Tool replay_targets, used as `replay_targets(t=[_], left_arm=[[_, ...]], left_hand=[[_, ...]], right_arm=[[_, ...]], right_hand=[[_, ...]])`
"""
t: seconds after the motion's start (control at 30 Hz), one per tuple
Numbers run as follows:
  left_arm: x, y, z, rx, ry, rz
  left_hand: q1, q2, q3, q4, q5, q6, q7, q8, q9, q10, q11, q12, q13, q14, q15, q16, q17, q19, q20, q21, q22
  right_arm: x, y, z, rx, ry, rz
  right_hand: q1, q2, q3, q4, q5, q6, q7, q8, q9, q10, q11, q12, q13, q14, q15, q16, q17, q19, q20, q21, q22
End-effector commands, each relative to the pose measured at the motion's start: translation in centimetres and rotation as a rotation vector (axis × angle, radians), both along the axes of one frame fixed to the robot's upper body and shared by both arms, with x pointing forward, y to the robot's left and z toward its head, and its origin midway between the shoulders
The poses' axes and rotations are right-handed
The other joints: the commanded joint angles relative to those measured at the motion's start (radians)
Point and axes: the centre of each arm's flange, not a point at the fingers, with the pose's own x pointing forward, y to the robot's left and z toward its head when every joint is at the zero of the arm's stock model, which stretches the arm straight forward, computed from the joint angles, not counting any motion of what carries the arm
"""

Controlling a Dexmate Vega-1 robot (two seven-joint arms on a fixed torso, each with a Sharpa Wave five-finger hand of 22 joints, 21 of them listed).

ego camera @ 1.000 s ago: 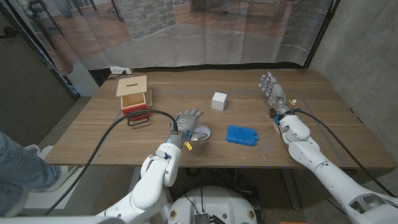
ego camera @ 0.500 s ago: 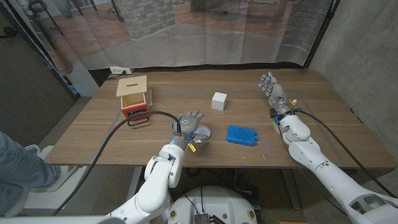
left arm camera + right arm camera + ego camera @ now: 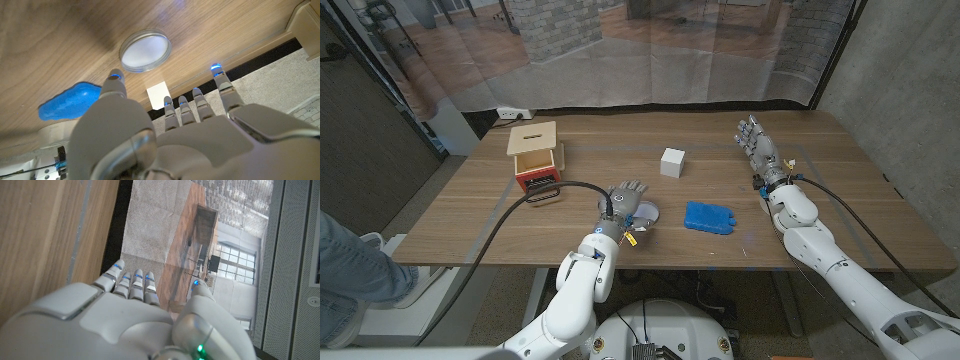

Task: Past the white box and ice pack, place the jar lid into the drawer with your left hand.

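Observation:
The jar lid (image 3: 647, 214), a round silvery disc, lies on the wooden table (image 3: 470, 210) near its front edge; it is also seen in the left wrist view (image 3: 145, 50). My left hand (image 3: 625, 200) hovers just beside and over it with its fingers (image 3: 218, 82) spread, holding nothing. The blue ice pack (image 3: 708, 217) lies to the lid's right and the white box (image 3: 671, 162) stands beyond it. The wooden box with its red drawer (image 3: 539, 179) pulled open sits at the far left. My right hand (image 3: 756, 143) stands upright at the right, fingers apart and holding nothing.
A black handle (image 3: 542, 193) juts from the drawer's front. The left arm's black cable (image 3: 520, 205) arcs over the table between the drawer and the lid. A person's leg (image 3: 350, 270) is at the left edge.
My left hand has stayed nearly in place over the jar lid. The right hand has stayed still.

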Motion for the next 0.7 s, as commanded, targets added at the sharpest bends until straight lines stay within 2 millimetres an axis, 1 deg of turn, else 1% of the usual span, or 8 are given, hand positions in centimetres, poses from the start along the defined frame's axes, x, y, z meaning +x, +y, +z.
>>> replay_targets(t=[0.03,0.3,0.33,0.4,0.5,0.57,0.7], left_arm=[[1.07,-0.43,-0.37,-0.022,0.023,-0.040],[1.66,-0.59,-0.89,-0.056,0.052,-0.074],[1.71,-0.62,-0.94,-0.056,0.053,-0.076],[1.76,-0.66,-1.01,-0.059,0.057,-0.080],[1.77,-0.68,-1.04,-0.058,0.059,-0.078],[1.77,-0.68,-1.05,-0.056,0.060,-0.074],[1.83,-0.69,-1.05,-0.053,0.063,-0.068]], left_hand=[[0.008,0.001,-0.002,0.000,-0.002,0.005,-0.002,0.004,0.005,0.001,-0.010,0.006,0.001,0.008,-0.003,0.000,0.004,0.005,-0.001,-0.005,0.002],[0.009,0.001,-0.004,0.001,-0.002,0.005,0.003,0.003,0.005,0.003,-0.008,0.007,0.001,0.008,-0.004,-0.001,0.005,0.005,-0.001,-0.008,0.002],[0.009,0.002,-0.004,0.002,-0.003,0.005,0.002,0.003,0.005,0.004,-0.005,0.007,0.001,0.009,-0.004,0.000,0.005,0.005,-0.001,-0.008,0.002],[0.009,0.002,-0.004,0.002,-0.003,0.005,0.002,0.003,0.005,0.004,-0.007,0.007,0.001,0.010,-0.004,0.000,0.005,0.005,-0.001,-0.009,0.002],[0.009,0.003,-0.005,0.003,-0.003,0.005,0.003,0.002,0.005,0.005,-0.002,0.007,0.001,0.011,-0.003,0.000,0.005,0.006,-0.001,-0.011,0.002],[0.010,0.004,-0.005,0.003,-0.004,0.006,0.003,0.002,0.005,0.006,-0.006,0.007,0.001,0.011,-0.003,0.000,0.005,0.006,-0.001,-0.012,0.002],[0.010,0.005,-0.006,0.004,-0.004,0.007,0.005,0.002,0.005,0.005,-0.003,0.006,0.001,0.013,-0.002,0.000,0.005,0.006,-0.001,-0.014,0.002]], right_arm=[[-0.32,-0.36,-0.49,0.004,0.005,-0.012],[-0.22,-0.26,-0.61,0.003,0.008,-0.011],[-0.21,-0.24,-0.60,0.002,0.008,-0.011],[-0.15,-0.17,-0.57,0.001,0.008,-0.010],[-0.09,-0.12,-0.55,0.001,0.009,-0.009],[-0.05,-0.11,-0.57,0.002,0.009,-0.008],[0.02,-0.12,-0.64,0.003,0.011,-0.009]], right_hand=[[-0.003,0.006,0.001,-0.003,0.004,0.002,-0.003,0.001,0.005,0.010,0.000,0.001,0.004,0.011,0.000,0.006,0.006,0.003,0.000,0.003,0.003],[-0.003,0.006,0.001,-0.003,0.004,0.002,-0.003,0.001,0.005,0.011,0.001,0.001,0.004,0.012,-0.001,0.006,0.006,0.003,0.001,0.003,0.003],[-0.003,0.006,0.001,-0.003,0.004,0.002,-0.004,0.001,0.005,0.011,0.001,0.001,0.004,0.012,-0.001,0.006,0.006,0.003,0.001,0.003,0.003],[-0.003,0.006,0.001,-0.004,0.004,0.002,-0.004,0.001,0.005,0.009,0.002,0.000,0.004,0.012,-0.001,0.006,0.006,0.003,0.001,0.003,0.003],[-0.004,0.006,0.001,-0.004,0.004,0.001,-0.003,0.001,0.005,0.011,0.002,0.001,0.004,0.012,0.000,0.006,0.006,0.003,0.001,0.003,0.003],[-0.004,0.006,0.000,-0.004,0.004,0.001,-0.003,0.000,0.005,0.010,0.002,0.001,0.004,0.012,-0.001,0.006,0.006,0.003,0.001,0.003,0.003],[-0.004,0.007,0.000,-0.004,0.004,0.002,-0.004,0.001,0.005,0.011,0.001,0.001,0.004,0.012,-0.001,0.006,0.006,0.003,0.001,0.003,0.003]])
